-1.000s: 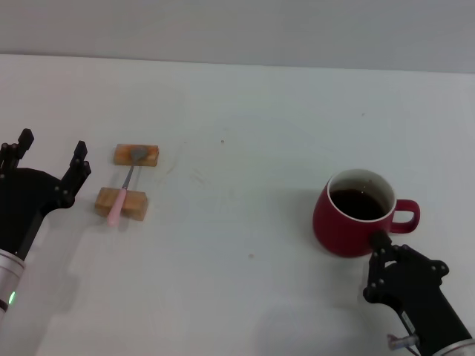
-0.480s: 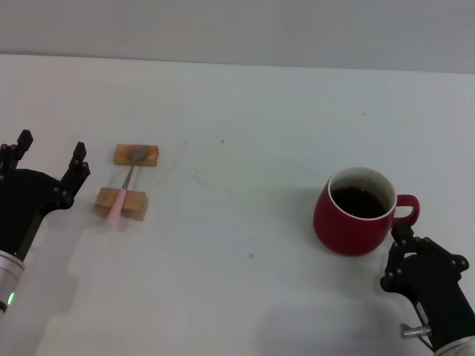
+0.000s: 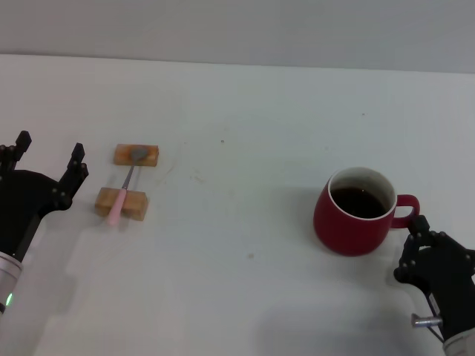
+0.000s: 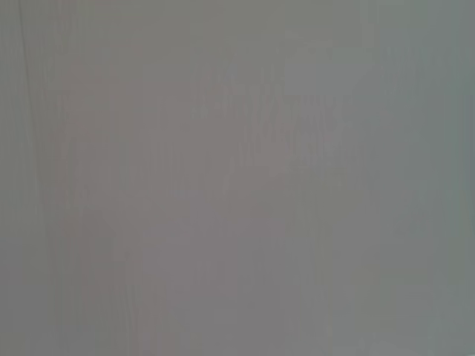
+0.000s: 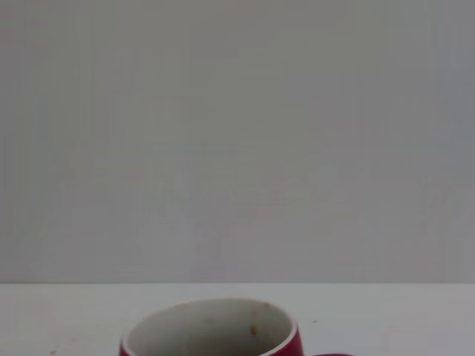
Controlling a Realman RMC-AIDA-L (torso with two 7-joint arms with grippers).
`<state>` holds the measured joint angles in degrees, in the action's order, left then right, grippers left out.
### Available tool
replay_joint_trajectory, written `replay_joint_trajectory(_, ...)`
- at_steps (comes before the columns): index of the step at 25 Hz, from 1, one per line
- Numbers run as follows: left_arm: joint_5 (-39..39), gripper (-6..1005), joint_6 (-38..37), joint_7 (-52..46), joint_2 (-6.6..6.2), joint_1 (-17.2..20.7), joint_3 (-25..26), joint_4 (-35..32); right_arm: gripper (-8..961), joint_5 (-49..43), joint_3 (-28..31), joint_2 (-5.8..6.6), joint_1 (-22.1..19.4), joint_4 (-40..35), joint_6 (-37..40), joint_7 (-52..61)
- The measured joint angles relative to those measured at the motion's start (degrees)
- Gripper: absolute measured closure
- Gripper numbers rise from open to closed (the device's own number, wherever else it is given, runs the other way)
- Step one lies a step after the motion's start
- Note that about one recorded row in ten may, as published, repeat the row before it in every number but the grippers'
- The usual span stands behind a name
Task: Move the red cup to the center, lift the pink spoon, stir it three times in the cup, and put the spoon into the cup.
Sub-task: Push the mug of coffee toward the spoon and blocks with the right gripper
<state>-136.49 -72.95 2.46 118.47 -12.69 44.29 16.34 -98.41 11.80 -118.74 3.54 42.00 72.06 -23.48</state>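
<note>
The red cup (image 3: 354, 213) stands at lower right on the white counter (image 3: 245, 119), right gripper (image 3: 427, 245) beside its handle, fingers shut. The pink spoon (image 3: 122, 194) rests across 2 wooden blocks (image 3: 122, 203) at left, near the spread-apart left gripper (image 3: 48, 157).

The red cup (image 3: 354, 216) looks like glazed ceramic — glossy dark red outside, its pale inner wall smooth with a few small brown specks. The pink spoon (image 3: 123, 191) has a matt pale pink handle and a dull grey metal bowl. It lies across two wooden blocks (image 3: 122, 203) — tan, unvarnished. The table (image 3: 245, 133) is matt white, smooth, lightly speckled. Both grippers look like matt black plastic.
</note>
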Motion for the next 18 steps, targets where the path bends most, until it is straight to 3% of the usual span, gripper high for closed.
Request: replay_joint_trajectory(18,0.00,197,0.00,0.00,0.09,-0.38,0.00,0.32,954,0.25,1.93,-0.26,5.94,-0.90,-4.50,0.86)
